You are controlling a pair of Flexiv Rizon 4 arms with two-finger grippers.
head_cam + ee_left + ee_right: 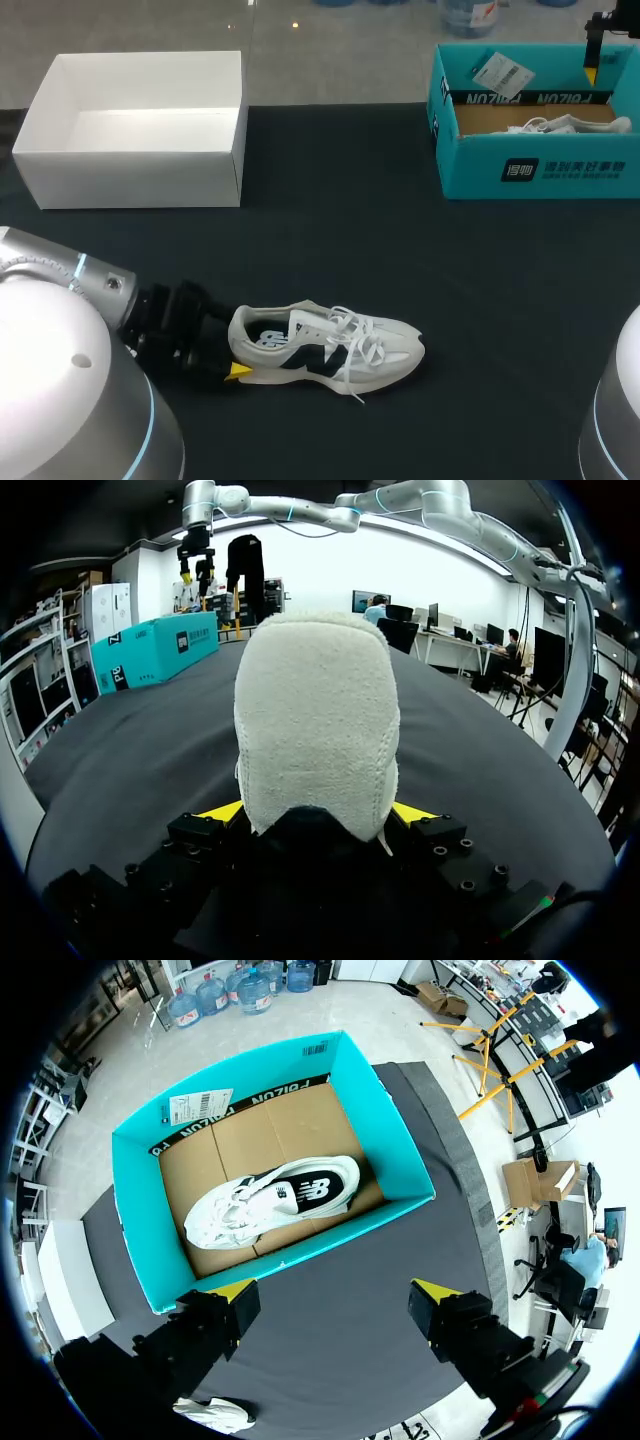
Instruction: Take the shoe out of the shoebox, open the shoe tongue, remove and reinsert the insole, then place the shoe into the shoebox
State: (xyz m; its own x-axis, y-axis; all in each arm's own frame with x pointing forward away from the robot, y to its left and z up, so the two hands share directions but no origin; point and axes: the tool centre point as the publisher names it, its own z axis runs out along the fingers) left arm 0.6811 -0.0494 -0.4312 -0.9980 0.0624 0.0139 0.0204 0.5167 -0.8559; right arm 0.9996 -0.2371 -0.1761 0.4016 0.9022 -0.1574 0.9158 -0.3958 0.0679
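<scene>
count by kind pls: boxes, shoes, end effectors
Boxes: 2 (white box, teal box)
Shoes: 2 (table shoe, boxed shoe)
End effectors: 2 (left end effector, right end effector)
Total: 6

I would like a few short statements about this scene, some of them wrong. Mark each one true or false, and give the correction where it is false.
1. A shoe lies on the table, outside both boxes. True.
2. The teal box is empty. False: a second shoe lies in it.
3. The right pincer grips the second shoe. False: it is open above the teal box and touches nothing.
4. The left pincer is shut on the heel of the shoe. True.
5. The white box holds a shoe. False: nothing shows inside it.
</scene>
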